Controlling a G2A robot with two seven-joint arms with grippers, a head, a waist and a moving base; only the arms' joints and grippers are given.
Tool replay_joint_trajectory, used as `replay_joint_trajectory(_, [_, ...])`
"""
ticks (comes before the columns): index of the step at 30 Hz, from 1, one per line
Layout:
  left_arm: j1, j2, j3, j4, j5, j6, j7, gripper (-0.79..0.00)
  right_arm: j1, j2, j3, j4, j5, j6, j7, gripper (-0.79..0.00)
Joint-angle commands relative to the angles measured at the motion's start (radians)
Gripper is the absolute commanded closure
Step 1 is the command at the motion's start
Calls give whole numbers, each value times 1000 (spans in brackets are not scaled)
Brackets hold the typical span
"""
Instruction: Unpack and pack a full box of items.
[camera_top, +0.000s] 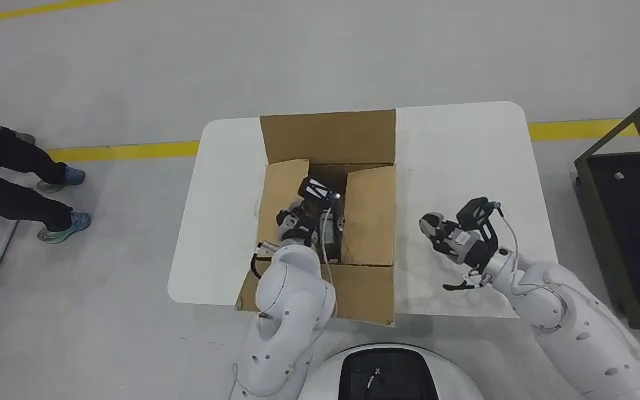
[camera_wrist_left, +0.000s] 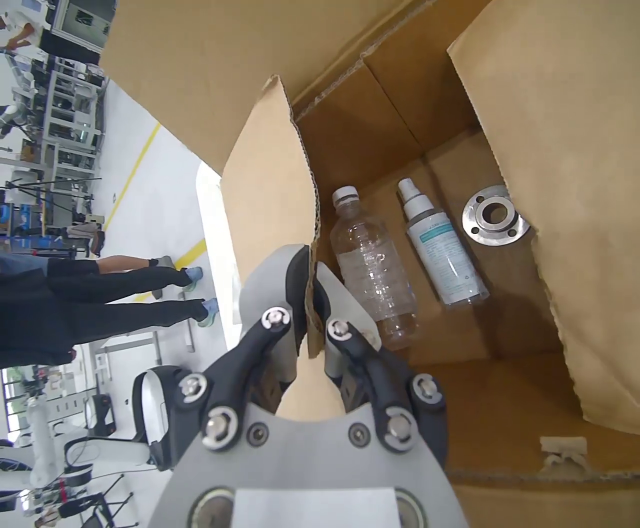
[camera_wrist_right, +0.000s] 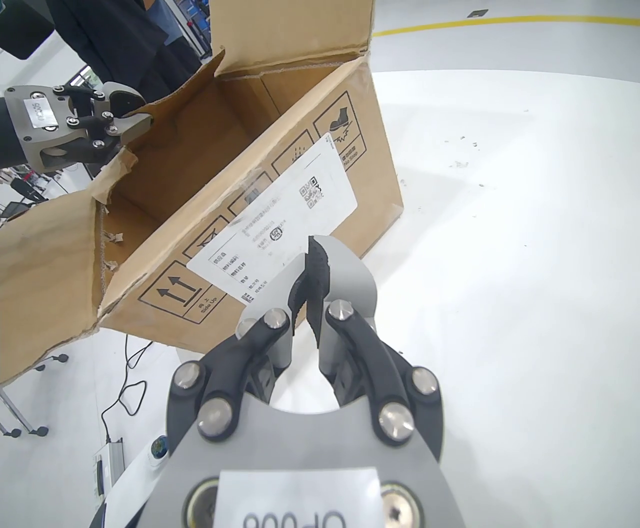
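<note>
Box (camera_top: 330, 135), corrugated cardboard | left fingers (camera_wrist_left: 267, 295) pinch torn flap (camera_wrist_left: 265, 200) | right fingers (camera_wrist_right: 345, 270) pressed together | clear bottle (camera_wrist_left: 372, 275) inside

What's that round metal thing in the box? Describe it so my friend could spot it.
Look into the open cardboard box on the white table. Three things lie side by side on its floor: a clear bottle, a white spray bottle, then the metal piece. It alone is a flat grey disc with a large centre hole and small bolt holes.

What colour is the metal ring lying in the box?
The ring is silver-grey; the left wrist view shows it best.
</note>
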Motion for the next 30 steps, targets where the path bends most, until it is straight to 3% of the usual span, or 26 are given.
replay_joint_trajectory(1, [7,-3,-3,-25,-30,14,-4,0,-1,0,13,-5,33,-1,-10,0])
replay_joint_trajectory(10, [19,-21,-41,-140,-268,86,-77,0,-1,6,111,-83,283,-50,32,0])
replay_joint_trajectory(18, [29,-32,-65,-239,-456,149,-122,0,32,15,111,-116,387,-83,221,0])
replay_joint_trajectory(20, [29,-32,-78,-250,-486,159,-129,-160,47,15,90,-98,383,-70,265,0])
replay_joint_trajectory(21, [25,-31,-84,-254,-484,154,-130,-203,57,14,80,-90,378,-58,284,0])
replay_joint_trajectory(22, [23,-30,-89,-256,-482,148,-129,-517,66,13,71,-83,378,-49,290,0])
replay_joint_trajectory(23, [22,-30,-96,-257,-484,143,-131,-770,71,12,60,-74,378,-41,301,0])
replay_joint_trajectory(30, [22,-19,-149,-252,-426,102,-127,-785,97,8,25,-53,357,-10,320,0])
